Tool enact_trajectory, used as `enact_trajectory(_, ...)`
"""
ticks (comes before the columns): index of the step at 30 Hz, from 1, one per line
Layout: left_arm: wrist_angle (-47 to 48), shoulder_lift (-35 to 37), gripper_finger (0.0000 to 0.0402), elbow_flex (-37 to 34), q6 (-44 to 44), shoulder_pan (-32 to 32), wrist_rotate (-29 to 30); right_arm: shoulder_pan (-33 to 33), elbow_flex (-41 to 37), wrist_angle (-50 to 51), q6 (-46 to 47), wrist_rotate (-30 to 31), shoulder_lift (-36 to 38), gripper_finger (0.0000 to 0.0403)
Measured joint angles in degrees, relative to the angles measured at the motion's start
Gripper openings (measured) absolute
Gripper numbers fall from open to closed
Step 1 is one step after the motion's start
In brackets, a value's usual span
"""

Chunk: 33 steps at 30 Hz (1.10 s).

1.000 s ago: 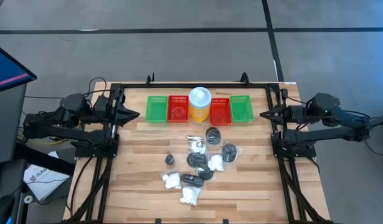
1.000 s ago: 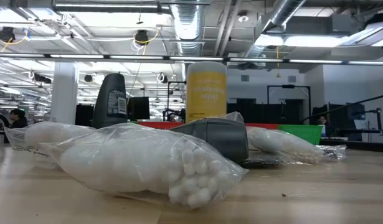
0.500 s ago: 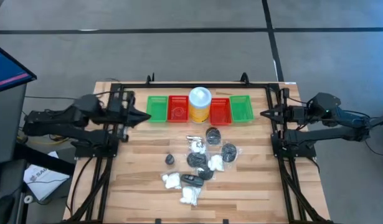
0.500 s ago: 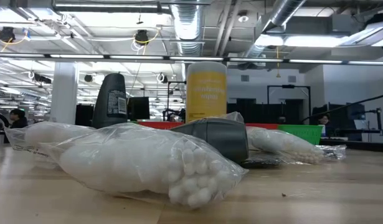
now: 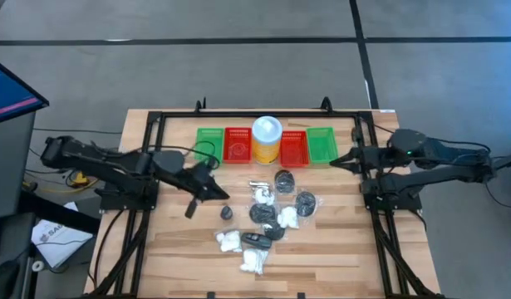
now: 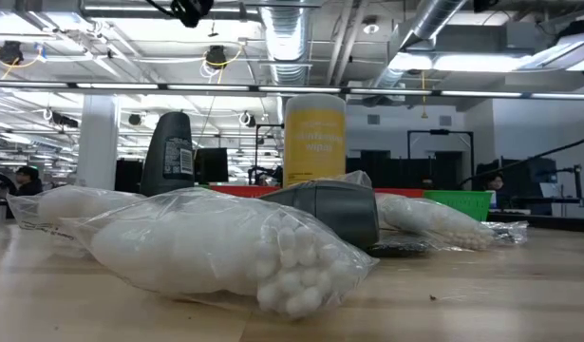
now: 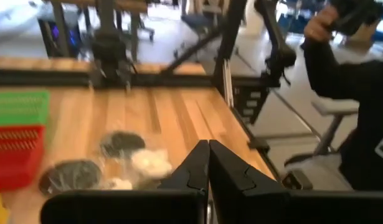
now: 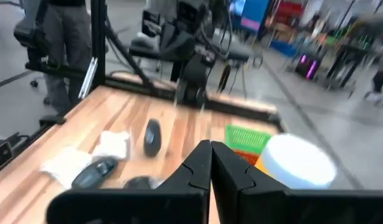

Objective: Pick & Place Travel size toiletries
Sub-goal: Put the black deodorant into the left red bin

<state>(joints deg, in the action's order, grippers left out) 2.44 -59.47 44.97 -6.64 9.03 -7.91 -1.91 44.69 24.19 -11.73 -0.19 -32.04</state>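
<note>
The travel size toiletries lie in a loose heap on the table's middle. Among them are dark round discs in clear wrappers, white fluffy bundles and small black pieces. The low view shows a clear bag of white balls up close. My left gripper hovers shut, just left of the heap, above the table. In its wrist view the fingertips are together, with discs ahead. My right gripper is shut too, up by the table's right side, holding nothing.
Four mesh baskets stand in a row at the far edge: green, red, red and green. A yellow canister with a white lid stands between them. A person is beyond the table's right side.
My left gripper has swung out from the left frame toward the table's right and near edge, sinking toward the heap and staying shut. My right gripper has edged a little toward the table's left. The toiletries have not moved.
</note>
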Motion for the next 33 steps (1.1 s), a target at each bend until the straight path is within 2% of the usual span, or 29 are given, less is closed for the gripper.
enact_trajectory(7,0.07,-5.76,0.0022,-0.34,-3.27,2.97,0.08,-0.38,0.0,-0.17,1.4,0.0,-4.97,0.0)
enact_trajectory(13,0.06,-7.54,0.009,-2.42,-7.38,3.37,0.85,-0.37,0.0,-0.07,1.25,0.0,-8.82,0.0)
enact_trajectory(22,0.09,-7.68,0.0202,-6.89,-10.75,3.37,2.53,-0.37,0.02,-0.15,1.25,0.0,-10.16,0.0)
enact_trajectory(27,-0.2,-7.68,0.0241,-9.35,-11.82,3.35,4.12,-0.37,0.02,-0.24,1.25,0.02,-10.38,0.0)
enact_trajectory(33,-0.74,-7.7,0.0268,-10.45,-11.91,3.33,5.21,-0.37,0.02,-0.26,1.23,0.02,-10.38,0.0)
